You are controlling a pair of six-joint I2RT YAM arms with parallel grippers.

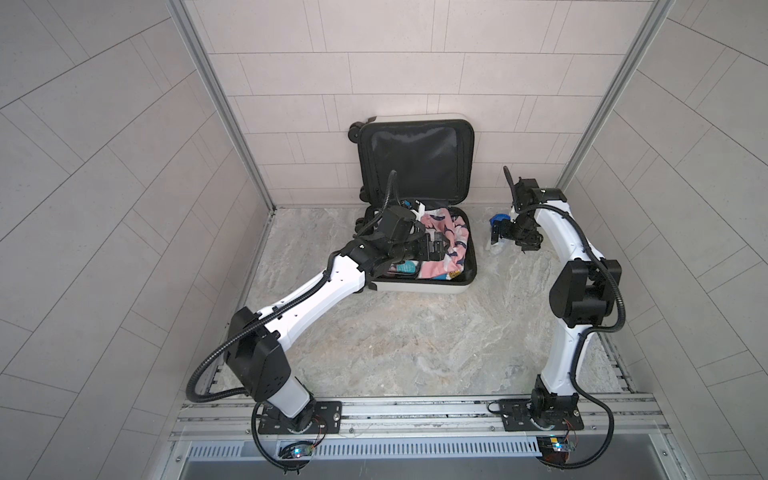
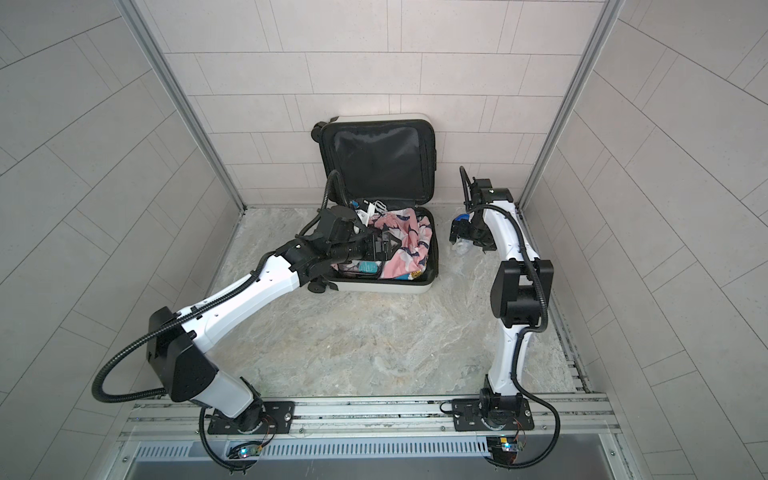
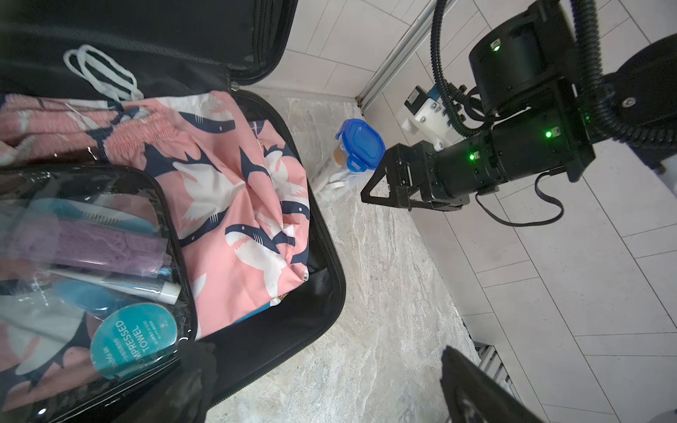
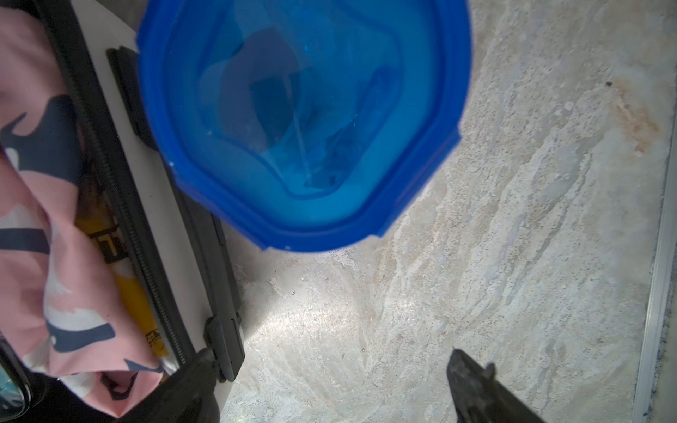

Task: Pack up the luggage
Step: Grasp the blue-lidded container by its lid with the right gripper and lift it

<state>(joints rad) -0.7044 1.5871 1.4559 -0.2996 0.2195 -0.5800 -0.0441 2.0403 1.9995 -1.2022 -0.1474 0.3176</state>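
The open luggage point(image 1: 415, 162) sits at the back of the table point(image 1: 395, 340). Its lid leans upright against the rear wall and its lower half lies flat, already loaded with pink shark-print shorts point(image 3: 227, 183) and a clear pouch point(image 3: 91, 238) of toiletries.

The left gripper point(image 1: 436, 248) hangs over that lower half. Its jaws are spread wide with nothing between them, and the pouch is just beneath.

To the right of the case, 1 item is visibly not yet packed: a blue-lidded tub point(image 3: 361, 144) standing on the table close beside the shell. The right gripper point(image 1: 496, 237) is level with it, jaws fully apart and empty. In the right wrist view the tub sits ahead of the fingers, not between them.

Packing looks well along, and the step in hand appears to be fetching the tub. The next move would call for the right arm to bring its jaws around the tub's body, close on it and carry it over the case's rim to a free spot beside the shorts. The left arm would need to clear the opening first.
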